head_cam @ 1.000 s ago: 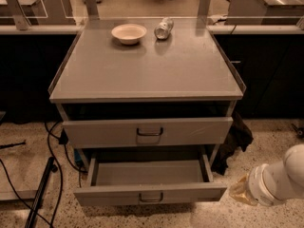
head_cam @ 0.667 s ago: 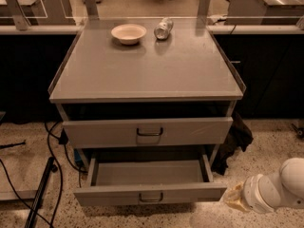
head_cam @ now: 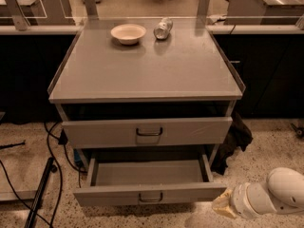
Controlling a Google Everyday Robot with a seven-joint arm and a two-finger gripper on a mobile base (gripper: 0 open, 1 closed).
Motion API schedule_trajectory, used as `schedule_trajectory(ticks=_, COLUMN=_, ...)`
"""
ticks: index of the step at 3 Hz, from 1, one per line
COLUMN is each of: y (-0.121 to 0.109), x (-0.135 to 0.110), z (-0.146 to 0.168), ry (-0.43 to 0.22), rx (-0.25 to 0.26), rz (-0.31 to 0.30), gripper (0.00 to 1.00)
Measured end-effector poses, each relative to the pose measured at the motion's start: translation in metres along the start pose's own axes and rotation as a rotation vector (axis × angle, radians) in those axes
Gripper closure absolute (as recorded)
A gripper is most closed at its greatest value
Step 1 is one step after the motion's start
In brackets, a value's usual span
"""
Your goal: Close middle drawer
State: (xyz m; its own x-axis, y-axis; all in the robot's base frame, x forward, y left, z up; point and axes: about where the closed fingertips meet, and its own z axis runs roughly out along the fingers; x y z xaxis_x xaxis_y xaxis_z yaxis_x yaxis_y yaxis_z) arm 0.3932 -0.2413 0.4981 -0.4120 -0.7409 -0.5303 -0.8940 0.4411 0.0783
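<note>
The middle drawer (head_cam: 149,194) stands pulled out of the grey cabinet. Its low front panel carries a small dark loop handle (head_cam: 151,198), and its shallow grey tray (head_cam: 147,172) holds nothing. Above it is the taller-fronted top drawer (head_cam: 190,131) with a larger handle. The lowest drawer is hidden under the open one. My white arm (head_cam: 275,196) reaches in from the lower right. The gripper (head_cam: 222,206) is at its pale yellowish tip, just right of the open drawer's front right corner and at about the height of the front panel.
The cabinet top (head_cam: 147,65) holds a white bowl (head_cam: 128,33) and a tipped silver can (head_cam: 163,28) at the back. Black cables (head_cam: 52,141) and a dark pole (head_cam: 40,194) lie on the speckled floor at the left. A dark cloth (head_cam: 237,137) hangs at the cabinet's right.
My arm has moved left and lower, bringing the gripper closer to the open drawer's front right corner. The drawer has not moved.
</note>
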Motion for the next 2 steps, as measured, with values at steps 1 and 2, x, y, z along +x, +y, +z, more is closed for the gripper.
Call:
schedule_trajectory(ticks=1, y=-0.001, x=0.002, z=0.007, ry=-0.003, rx=0.004, rz=-0.023, gripper=1.00)
schedule_trajectory(ticks=2, y=-0.013, x=-0.002, z=0.033, ry=-0.039, rx=0.021, rz=-0.099, gripper=1.00)
